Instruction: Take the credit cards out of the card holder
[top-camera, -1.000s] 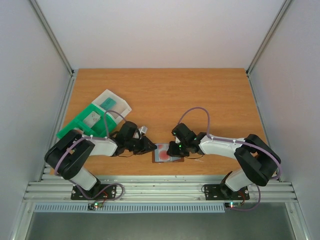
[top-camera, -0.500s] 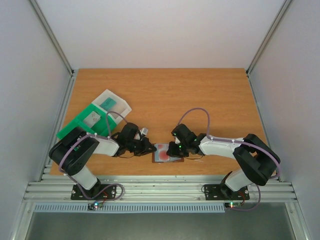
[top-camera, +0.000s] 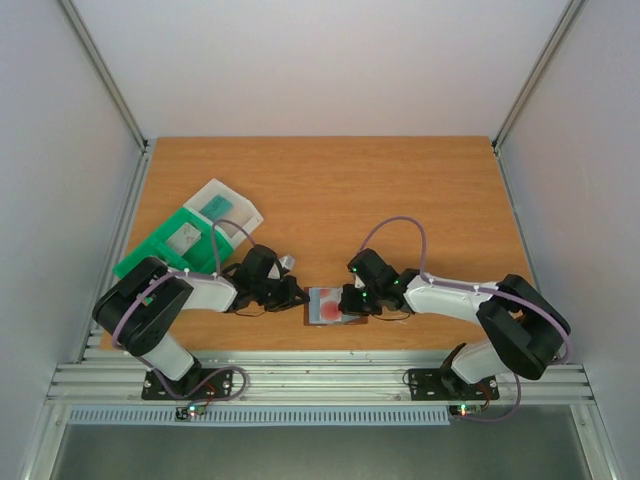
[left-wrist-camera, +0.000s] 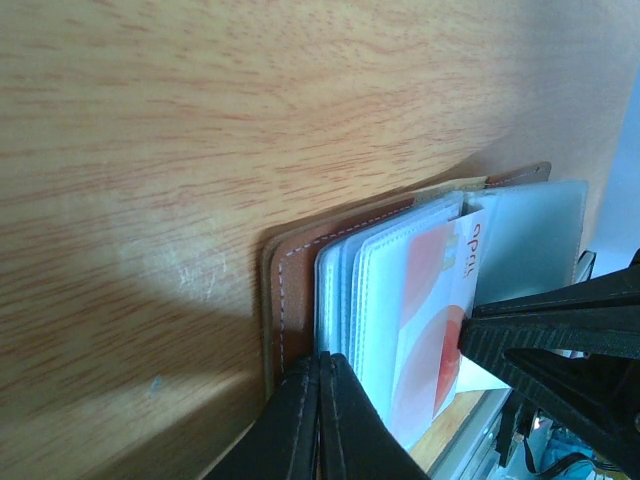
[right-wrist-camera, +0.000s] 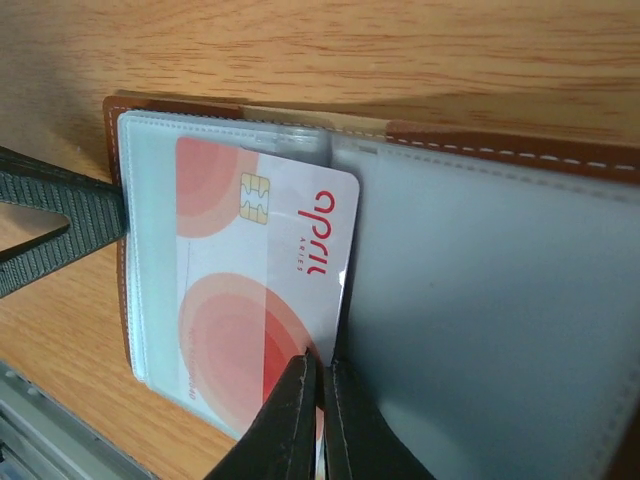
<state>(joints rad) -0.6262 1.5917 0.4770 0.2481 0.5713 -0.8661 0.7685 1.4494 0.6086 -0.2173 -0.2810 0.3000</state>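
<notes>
Card holder (right-wrist-camera: 480, 300), open flat at near edge of table (top-camera: 330, 190). Left gripper (left-wrist-camera: 320, 365) jaws pinch its left border. Right gripper (right-wrist-camera: 322, 365) jaws pinch red card (right-wrist-camera: 250, 290) beside the fold.

Corner of red card (right-wrist-camera: 255, 270) behind right pincer (right-wrist-camera: 320, 365), card holder (right-wrist-camera: 480, 300) cropped by frame

One overhead, two wrist close-ups
The top camera looks down from behind the arm bases over the whole counter (top-camera: 400, 190). Wrist cameras sight closely along the left fingers (left-wrist-camera: 298, 425) and right fingers (right-wrist-camera: 285, 420); both share the card holder (left-wrist-camera: 295, 270) between them, from opposite sides.
</notes>
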